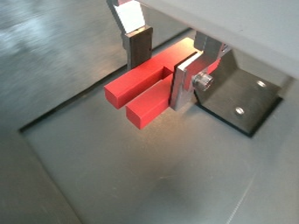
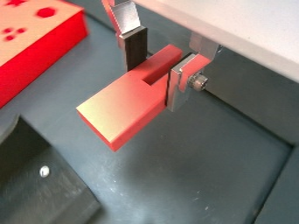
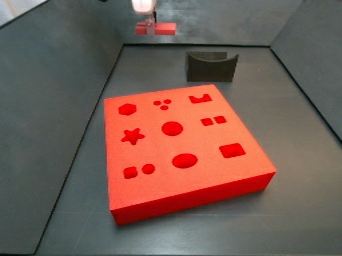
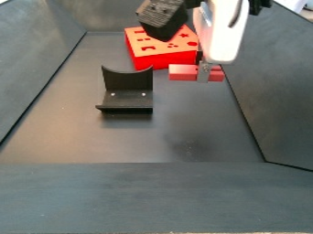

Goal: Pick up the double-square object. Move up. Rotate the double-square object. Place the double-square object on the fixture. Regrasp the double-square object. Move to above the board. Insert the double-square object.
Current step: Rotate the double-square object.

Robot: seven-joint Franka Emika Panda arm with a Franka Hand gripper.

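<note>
My gripper (image 1: 160,80) is shut on the double-square object (image 1: 138,93), a small red-pink elongated block with a slot between its two halves. The block lies level between the fingers and sticks out past them; it also shows in a wrist view (image 2: 122,109). In one side view the gripper (image 3: 144,12) (image 4: 208,55) holds the block (image 3: 158,28) (image 4: 193,73) near the far wall, a little above the floor. The dark fixture (image 3: 211,66) (image 4: 124,91) stands apart from it. The red board (image 3: 181,150) (image 4: 156,47) lies flat with its shape holes up.
Grey walls enclose the dark floor on all sides. The fixture's base plate (image 1: 247,94) lies close beside the held block in a wrist view, and a board corner (image 2: 35,39) and the fixture (image 2: 41,185) show in a wrist view.
</note>
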